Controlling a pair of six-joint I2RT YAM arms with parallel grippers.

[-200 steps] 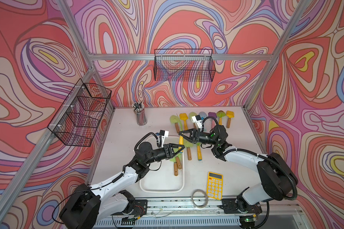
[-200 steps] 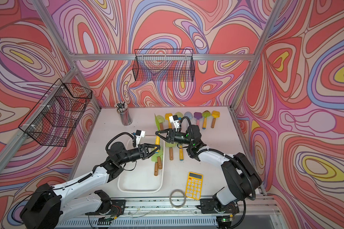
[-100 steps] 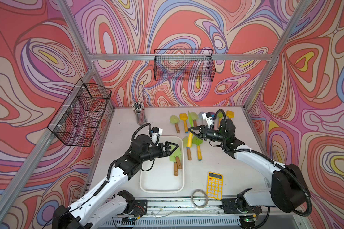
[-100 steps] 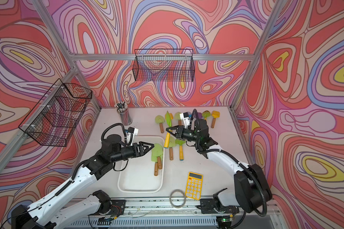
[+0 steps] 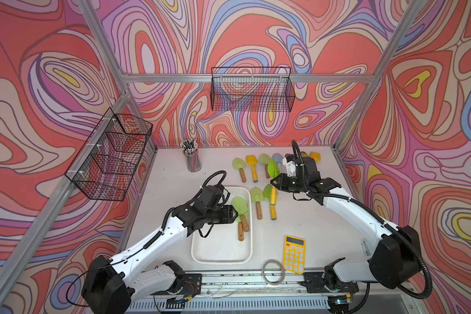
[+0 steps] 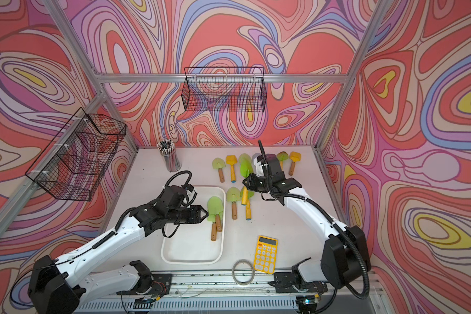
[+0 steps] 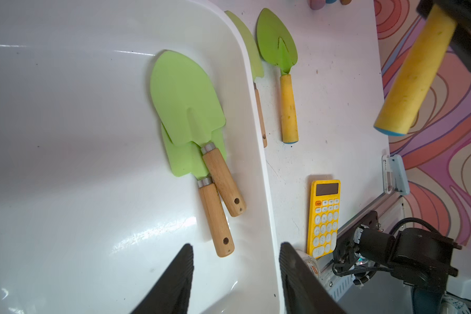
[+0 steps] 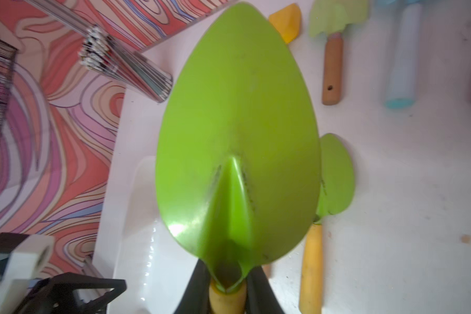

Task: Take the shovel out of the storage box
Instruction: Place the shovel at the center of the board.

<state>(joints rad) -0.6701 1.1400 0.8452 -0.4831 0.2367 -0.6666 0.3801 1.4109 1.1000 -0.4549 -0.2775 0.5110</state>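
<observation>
White storage box [image 5: 218, 248] holds two wooden-handled shovels [image 5: 240, 208]
They lie overlapped against the box wall nearest the calculator [image 5: 293, 254]. Left end effector [image 5: 236, 214] is over the box, jaws partly spread, empty; right end effector [image 5: 274, 181] clamps a yellow-handled shovel [image 5: 273, 168] aloft beyond the box.

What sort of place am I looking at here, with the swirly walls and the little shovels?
Most likely a robot lab's test cell, not a garden shed: aluminium frame holding printed swirl walls, left arm and right arm on one rail, and unrelated props such as a yellow calculator and pencil cup.
</observation>
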